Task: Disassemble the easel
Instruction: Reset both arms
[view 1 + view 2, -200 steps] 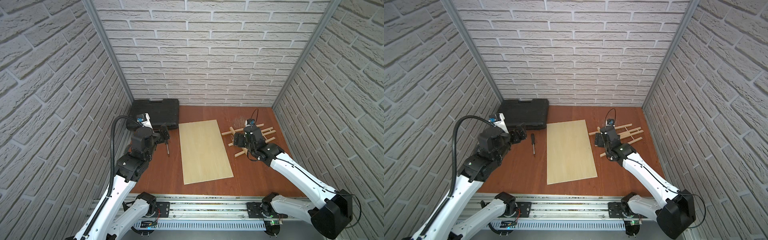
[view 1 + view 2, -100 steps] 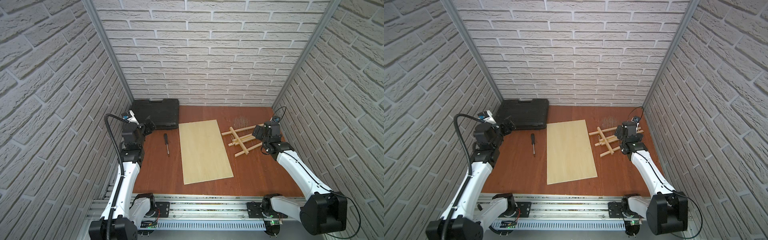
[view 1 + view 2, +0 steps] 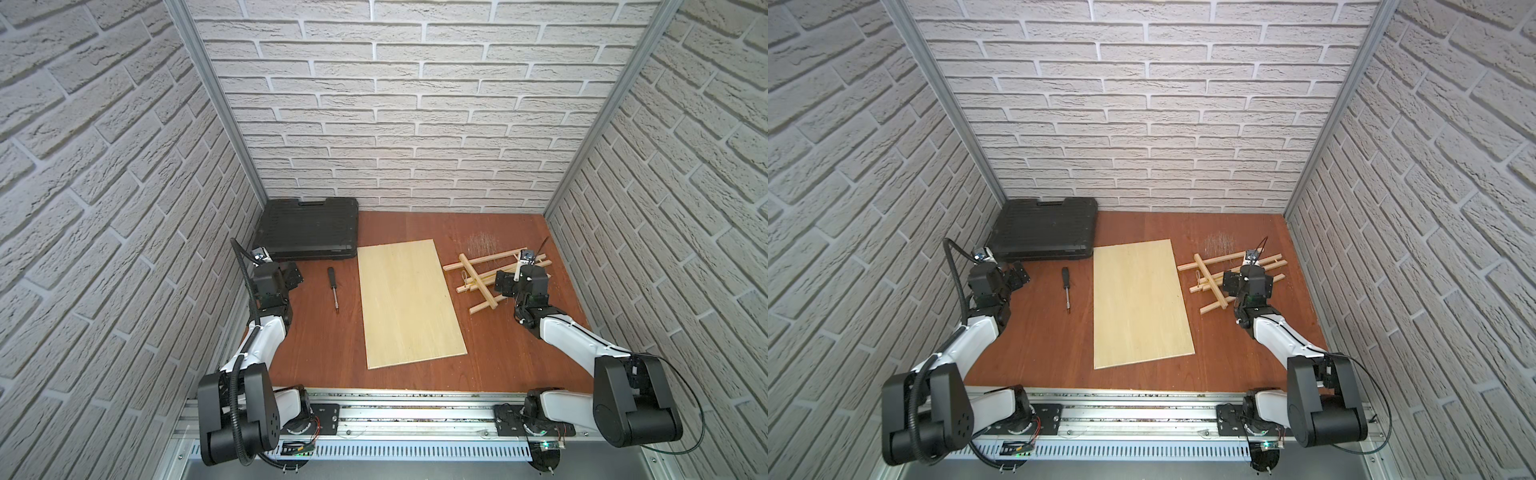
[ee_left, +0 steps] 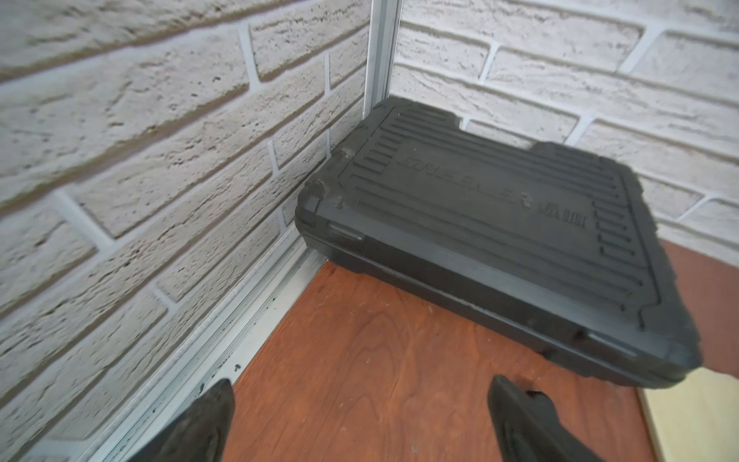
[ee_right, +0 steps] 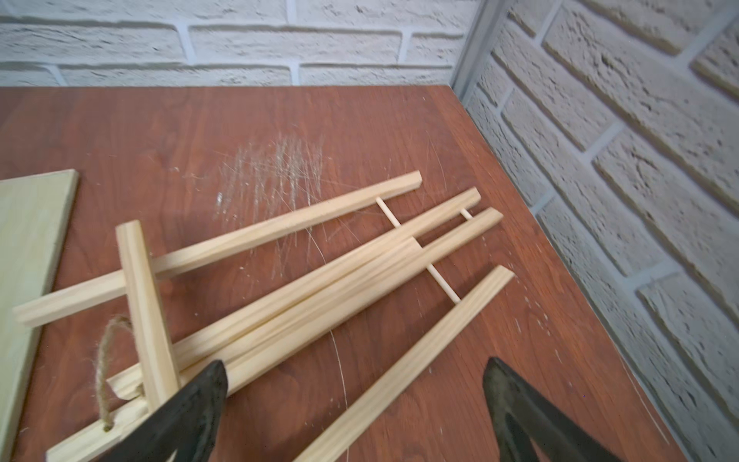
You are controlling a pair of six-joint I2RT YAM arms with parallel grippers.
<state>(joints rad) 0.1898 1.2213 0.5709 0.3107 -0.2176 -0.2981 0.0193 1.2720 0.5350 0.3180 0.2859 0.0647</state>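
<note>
The easel [image 3: 478, 275] [image 3: 1213, 274] lies flat on the brown table at the back right, a folded light-wood frame with a cord loop. In the right wrist view its slats [image 5: 320, 272] fan out towards the back corner. My right gripper [image 3: 519, 279] [image 5: 355, 365] hovers open over the easel's right part. One slat runs under the gap between its fingers [image 5: 208, 396], and nothing is held. My left gripper [image 3: 282, 275] [image 4: 360, 382] stands open and empty over bare table by the left wall.
A black tool case [image 3: 309, 228] [image 4: 480, 224] fills the back left corner, just beyond the left gripper. A screwdriver [image 3: 333, 289] lies between the left gripper and the large pale plywood board [image 3: 407, 303] in the middle. Brick walls close three sides.
The left arm has drawn back from the screwdriver to the left wall. The right gripper has swung from the easel's middle towards its right end. The easel has stayed put.
</note>
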